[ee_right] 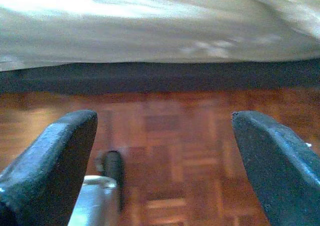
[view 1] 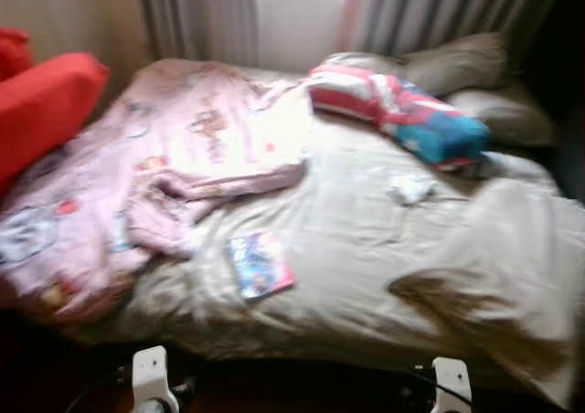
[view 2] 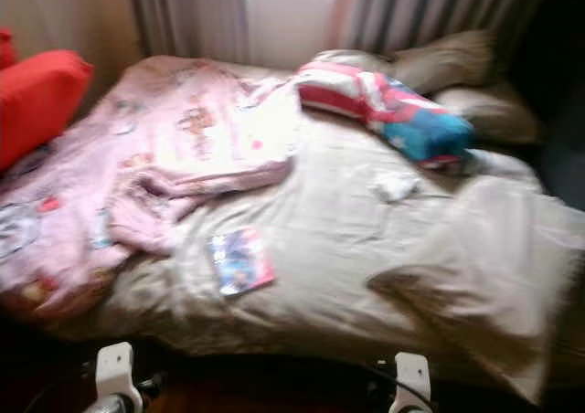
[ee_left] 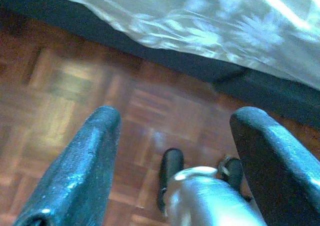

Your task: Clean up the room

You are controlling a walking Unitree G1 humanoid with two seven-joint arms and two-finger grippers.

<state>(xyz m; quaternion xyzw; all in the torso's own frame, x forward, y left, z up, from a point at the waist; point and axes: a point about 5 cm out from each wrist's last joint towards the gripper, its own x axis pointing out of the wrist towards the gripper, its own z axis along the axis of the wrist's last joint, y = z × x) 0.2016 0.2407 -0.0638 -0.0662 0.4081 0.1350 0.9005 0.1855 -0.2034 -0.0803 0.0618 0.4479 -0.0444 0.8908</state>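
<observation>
- The bed (view 1: pixel 366 276), under a beige sheet, carries all the clutter; the head views are blurred, so fine detail is uncertain.
- A pink printed blanket (view 1: pixel 155 157) sprawls over the robot's left half of the bed, rumpled, one fold reaching toward the middle. It looks soft, limp and bulky; I judge a pinch at a raised fold or an edge works best, and it will drag and trail.
- A rolled red, white and blue bundle (view 1: pixel 402 111) lies near the pillows (view 1: pixel 457 61) at the far side. Probably soft and light; grip it across the roll.
- A red cushion (view 1: pixel 46 102) sits at the far left, beside the blanket.
- A thin colourful booklet (view 1: pixel 260 263) lies flat on the sheet, just beside the blanket's near edge. Stiff, flat, likely slippery: take it by an edge.
- A small white crumpled item (view 1: pixel 409 189) lies mid-bed; what it is I cannot tell.
- No containers are visible.
- The left gripper (ee_left: pixel 175 151) and right gripper (ee_right: pixel 165 156) hang low over the parquet floor (ee_right: pixel 165 116) by the bed's edge, fingers spread wide, holding nothing.
</observation>
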